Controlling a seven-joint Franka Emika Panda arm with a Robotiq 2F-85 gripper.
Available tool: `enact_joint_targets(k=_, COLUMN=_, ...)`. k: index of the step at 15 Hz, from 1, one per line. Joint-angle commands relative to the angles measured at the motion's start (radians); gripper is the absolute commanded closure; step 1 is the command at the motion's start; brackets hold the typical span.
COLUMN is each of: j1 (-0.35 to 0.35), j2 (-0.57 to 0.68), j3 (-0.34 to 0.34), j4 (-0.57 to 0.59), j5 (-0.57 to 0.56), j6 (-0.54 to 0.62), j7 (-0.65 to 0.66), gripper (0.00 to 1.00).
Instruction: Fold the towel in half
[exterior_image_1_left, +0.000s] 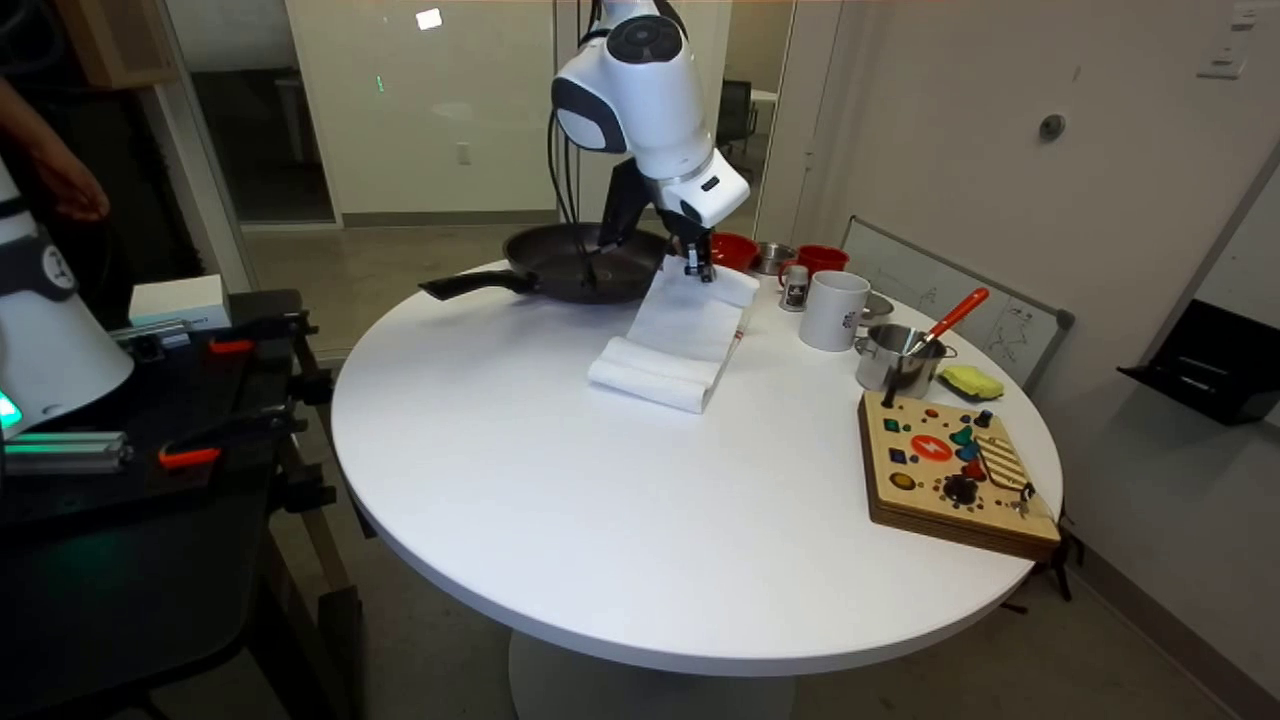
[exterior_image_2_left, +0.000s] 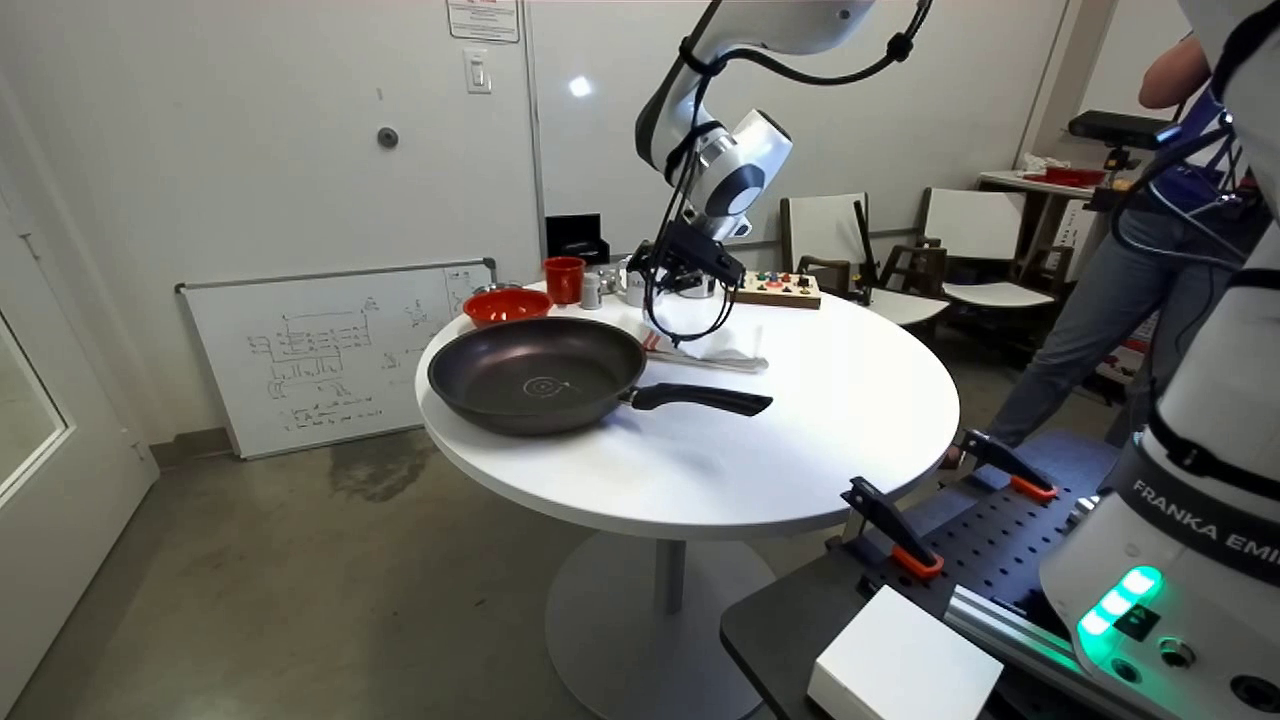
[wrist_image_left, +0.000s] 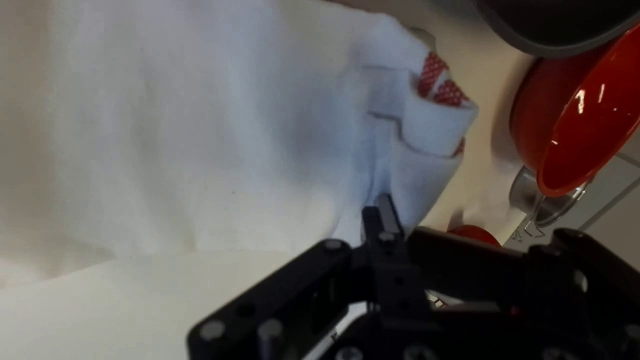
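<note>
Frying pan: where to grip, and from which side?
I'd open the fingers and come straight down on the handle, straddling it at mid-length. In both exterior views it's a slim bar jutting from the frying pan toward the robot's base, and it seems raised off the tabletop. The round body looks too wide to span.

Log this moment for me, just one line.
Red-striped white towel: one end folded over; gripper: shut, at towel's opposite end, pinch unclear; frying pan: beside towel
</note>
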Motion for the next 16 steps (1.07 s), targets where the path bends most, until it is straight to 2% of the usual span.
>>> enact_joint_targets(k=1, j1=0.046, j2=0.08, j3=-0.02, j4=0.104, j5=-0.033, j6=0.051, j7=0.08, gripper=0.71)
enact_joint_targets(k=5, j1=0.089, j2=0.117, j3=-0.054, j4=0.152, j5=-0.06, j6=0.111, j7=0.138, gripper=0.43)
enact_joint_targets(k=8, j1=0.089, j2=0.105, j3=-0.072, j4=0.16, j5=-0.06, j6=0.103, j7=0.157, gripper=0.21)
enact_joint_targets(k=9, j1=0.066, j2=0.072, j3=-0.068, j4=0.147, j5=-0.059, j6=0.04, j7=0.152, gripper=0.13)
enact_joint_targets(k=10, j1=0.06, j2=0.031, j3=-0.092, j4=0.108, j5=-0.104, j6=-0.05, j7=0.16, gripper=0.06)
enact_joint_targets(k=11, j1=0.038, j2=0.013, j3=-0.086, j4=0.111, j5=-0.101, j6=-0.084, j7=0.124, gripper=0.01)
enact_joint_targets(k=14, j1=-0.039, j2=-0.058, j3=-0.086, j4=0.102, j5=-0.123, j6=-0.32, j7=0.058, gripper=0.0)
enact_joint_targets(k=15, j1=-0.117, j2=-0.082, j3=-0.025, j4=0.094, j5=-0.199, j6=-0.371, j7=0.072, gripper=0.0)
enact_joint_targets(k=16, j1=-0.147, j2=-0.098, j3=-0.02, j4=0.096, j5=-0.218, j6=-0.447, j7=0.064, gripper=0.0)
